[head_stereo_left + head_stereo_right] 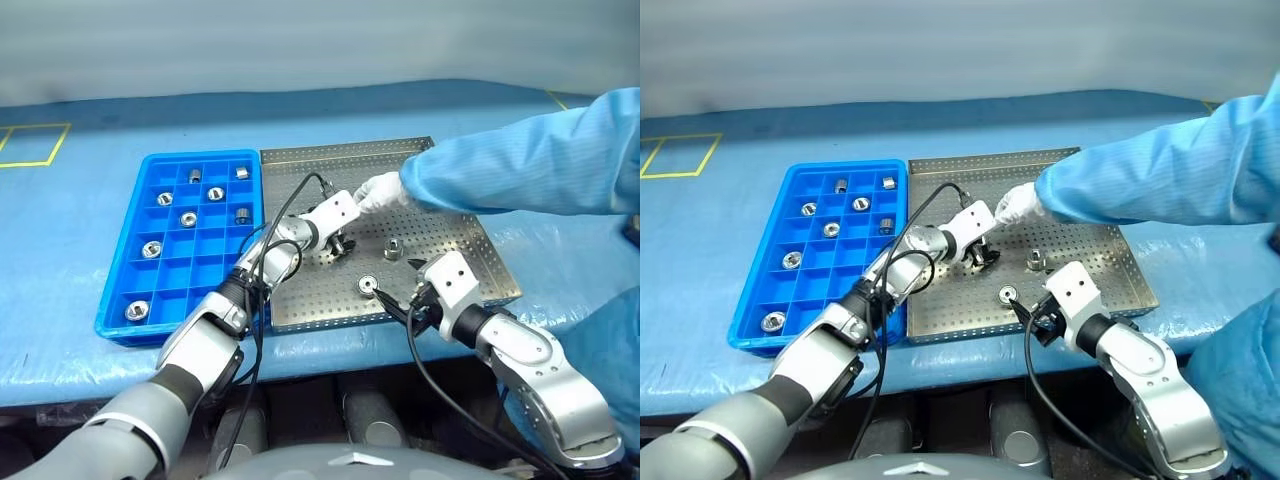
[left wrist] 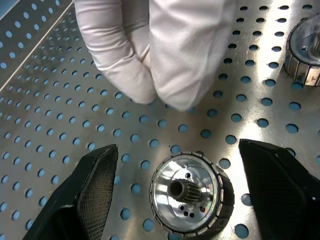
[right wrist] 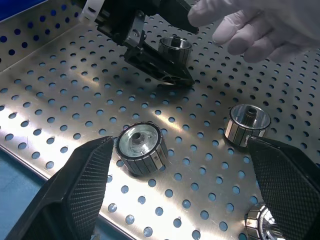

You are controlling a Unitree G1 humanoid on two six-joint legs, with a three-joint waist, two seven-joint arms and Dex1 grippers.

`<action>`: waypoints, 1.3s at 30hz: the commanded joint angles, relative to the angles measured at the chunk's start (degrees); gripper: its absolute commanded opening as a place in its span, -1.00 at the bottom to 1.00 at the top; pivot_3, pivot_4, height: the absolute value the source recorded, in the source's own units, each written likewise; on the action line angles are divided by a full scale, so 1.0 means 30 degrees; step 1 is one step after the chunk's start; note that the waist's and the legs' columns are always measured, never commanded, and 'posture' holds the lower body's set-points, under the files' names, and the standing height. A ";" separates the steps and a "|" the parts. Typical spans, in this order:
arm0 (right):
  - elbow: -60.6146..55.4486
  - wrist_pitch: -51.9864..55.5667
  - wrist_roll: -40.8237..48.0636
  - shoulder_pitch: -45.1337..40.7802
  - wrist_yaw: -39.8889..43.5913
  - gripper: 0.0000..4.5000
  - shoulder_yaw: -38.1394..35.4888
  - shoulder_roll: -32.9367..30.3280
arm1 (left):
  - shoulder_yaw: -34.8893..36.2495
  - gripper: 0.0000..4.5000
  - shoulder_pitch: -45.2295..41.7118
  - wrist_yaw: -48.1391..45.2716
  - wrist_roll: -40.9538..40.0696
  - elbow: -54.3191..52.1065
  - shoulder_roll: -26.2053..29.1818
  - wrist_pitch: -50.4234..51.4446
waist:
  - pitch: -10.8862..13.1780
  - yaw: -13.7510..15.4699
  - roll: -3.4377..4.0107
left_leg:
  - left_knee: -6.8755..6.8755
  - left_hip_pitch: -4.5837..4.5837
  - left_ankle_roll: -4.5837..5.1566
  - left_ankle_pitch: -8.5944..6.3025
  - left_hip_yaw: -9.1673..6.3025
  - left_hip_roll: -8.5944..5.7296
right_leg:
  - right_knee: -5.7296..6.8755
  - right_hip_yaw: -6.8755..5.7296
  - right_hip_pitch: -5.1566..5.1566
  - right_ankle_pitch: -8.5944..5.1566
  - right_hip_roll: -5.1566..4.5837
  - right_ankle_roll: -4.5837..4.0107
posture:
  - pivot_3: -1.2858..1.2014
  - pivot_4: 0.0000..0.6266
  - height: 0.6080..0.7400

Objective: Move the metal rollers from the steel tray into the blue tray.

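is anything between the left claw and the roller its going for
No. The left claw stands open with the roller lying directly between its fingers on the steel tray, nothing between them. A person's gloved hand hovers close beyond the roller, apart from it, and could crowd the lift.

Shiny ribbed metal rollers (image 3: 140, 148) lie on the brushed, perforated steel tray (image 1: 470, 250); glossy plastic blue tray (image 1: 120, 250).

Silver-grey jointed arms, black cables, white wrist blocks, black mesh-textured fingers (image 3: 85, 190).
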 commanded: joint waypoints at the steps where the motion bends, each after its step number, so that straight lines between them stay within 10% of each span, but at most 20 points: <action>1: -0.0359 -0.0288 -0.0083 -0.0242 -0.0036 1.00 -0.0034 0.0015 | 0.0065 0.90 0.0275 -0.0129 0.0260 -0.0795 -0.0042 0.0491 | 0.0000 0.0007 0.0000 | 0.0000 0.0002 0.0000 0.0000 -0.0001 0.0000 | 0.0001 0.0000 0.0001 0.0000 0.0001 0.0000 | -0.09 -0.52 1.00; 10: -0.0226 -0.0243 -0.0195 -0.0534 -0.0065 1.00 0.0130 0.0038 | 0.0306 -0.18 0.0391 -0.0162 0.0197 -0.1073 -0.0140 0.0889 | -0.0001 0.0052 0.0001 | 0.0002 0.0014 0.0000 0.0000 -0.0002 0.0001 | 0.0014 0.0001 0.0007 0.0001 0.0005 0.0002 | -0.08 -0.52 1.00; 25: -0.0099 -0.0164 -0.0294 -0.0949 -0.0045 1.00 0.0330 0.0084 | 0.0896 -0.18 0.0777 -0.0078 -0.0192 -0.2087 -0.0056 0.0543 | -0.0001 0.0150 0.0002 | 0.0001 0.0012 0.0000 0.0000 -0.0003 0.0003 | 0.0014 0.0004 0.0006 0.0003 0.0010 0.0003 | -0.08 -0.52 1.00; 39: 0.1845 -0.2818 0.0685 -0.2308 0.2405 1.00 0.1701 0.0783 | 0.4641 -0.18 0.6245 -0.2328 -0.4416 -1.7176 0.4728 0.7701 | -0.0004 0.0459 0.0009 | -0.0012 0.0038 0.0001 0.0002 -0.0007 0.0042 | 0.0039 0.0011 0.0007 0.0003 0.0045 -0.0004 | 0.04 -0.52 1.00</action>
